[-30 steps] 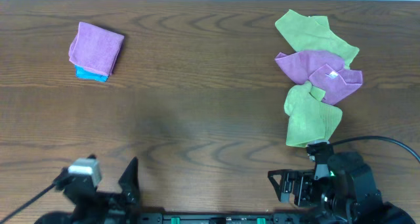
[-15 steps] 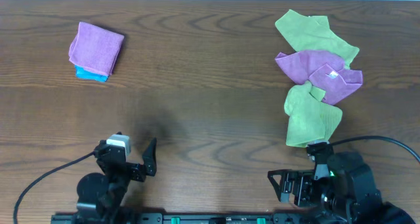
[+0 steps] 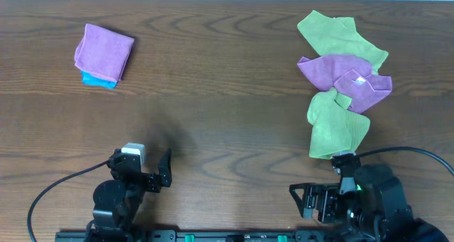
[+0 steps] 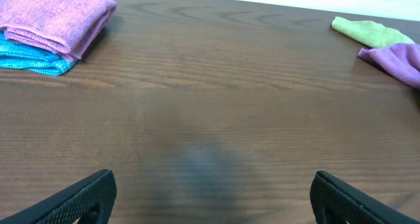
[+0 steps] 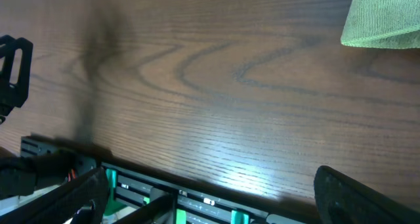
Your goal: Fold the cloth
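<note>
The cloth (image 3: 345,79) is the crumpled lilac-purple one with a small white tag (image 3: 359,80), lying at the right between two lime-green cloths (image 3: 340,33) (image 3: 336,125). Its edge shows at the far right of the left wrist view (image 4: 397,60). My left gripper (image 3: 142,169) stands open near the front left, far from the cloth, with bare wood between its fingers (image 4: 79,199). High over the front right, my right gripper (image 3: 306,201) is open too and holds nothing. It sits just in front of the nearer green cloth (image 5: 387,17).
A second lilac cloth (image 3: 105,52), folded, lies on a small bright-blue folded cloth (image 3: 98,79) at the back left; both show in the left wrist view (image 4: 56,17) (image 4: 29,56). The black and green mounting rail (image 5: 197,201) runs along the table's front edge.
My left arm has swung down and away from the front left edge and a little to the right, its open gripper now over the table. The right arm and all cloths are unmoved.
</note>
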Available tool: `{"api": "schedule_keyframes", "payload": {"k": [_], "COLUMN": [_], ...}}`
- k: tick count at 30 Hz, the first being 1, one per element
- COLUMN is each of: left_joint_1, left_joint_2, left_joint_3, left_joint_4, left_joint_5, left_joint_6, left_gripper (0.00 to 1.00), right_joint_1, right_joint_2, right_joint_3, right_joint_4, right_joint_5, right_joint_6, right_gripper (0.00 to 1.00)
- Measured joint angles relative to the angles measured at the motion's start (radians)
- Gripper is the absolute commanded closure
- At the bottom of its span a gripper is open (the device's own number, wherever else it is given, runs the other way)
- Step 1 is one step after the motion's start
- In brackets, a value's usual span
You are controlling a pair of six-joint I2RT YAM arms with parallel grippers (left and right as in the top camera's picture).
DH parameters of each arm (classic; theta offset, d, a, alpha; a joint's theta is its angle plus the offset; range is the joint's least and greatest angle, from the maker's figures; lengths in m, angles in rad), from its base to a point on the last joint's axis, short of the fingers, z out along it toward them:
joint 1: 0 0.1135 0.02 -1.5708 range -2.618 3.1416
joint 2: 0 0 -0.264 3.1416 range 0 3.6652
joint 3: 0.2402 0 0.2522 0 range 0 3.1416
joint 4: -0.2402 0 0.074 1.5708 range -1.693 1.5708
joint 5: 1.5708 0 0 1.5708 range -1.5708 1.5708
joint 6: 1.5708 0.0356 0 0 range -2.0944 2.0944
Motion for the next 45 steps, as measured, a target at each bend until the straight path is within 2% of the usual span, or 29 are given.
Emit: {"api": "schedule_keyframes", "payload": {"k": [17, 20, 23, 29, 38, 45], "left_joint_1": [0.000, 0.000, 0.000, 0.000, 0.000, 0.000], "left_joint_2": [0.000, 0.000, 0.000, 0.000, -0.001, -0.001], "left_joint_3": [0.000, 0.000, 0.000, 0.000, 0.000, 0.000], "left_joint_4": [0.000, 0.000, 0.000, 0.001, 0.001, 0.001], "left_joint_5": [0.000, 0.000, 0.000, 0.000, 0.000, 0.000], "left_joint_6": [0.000, 0.000, 0.000, 0.000, 0.000, 0.000], "left_gripper": [0.04, 0.05, 0.05, 0.05, 0.05, 0.05], "right_joint_1": [0.000, 0.001, 0.019, -0.050, -0.250, -0.287], "right_joint_2": [0.000, -0.001, -0.038, -0.218, -0.371, -0.468], "right_joint_3": [0.000, 0.000, -0.020, -0.171, -0.429, -0.563], "right_joint_4": [0.000, 0.019, 0.120, 0.336, 0.519, 0.585], "right_joint_5": [0.002, 0.059, 0.212, 0.405, 0.493, 0.491], "right_joint_6": [-0.001, -0.015, -0.030, -0.038, -0.063, -0.248], "right_gripper": [0.01, 0.01, 0.01, 0.01, 0.01, 0.01]}}
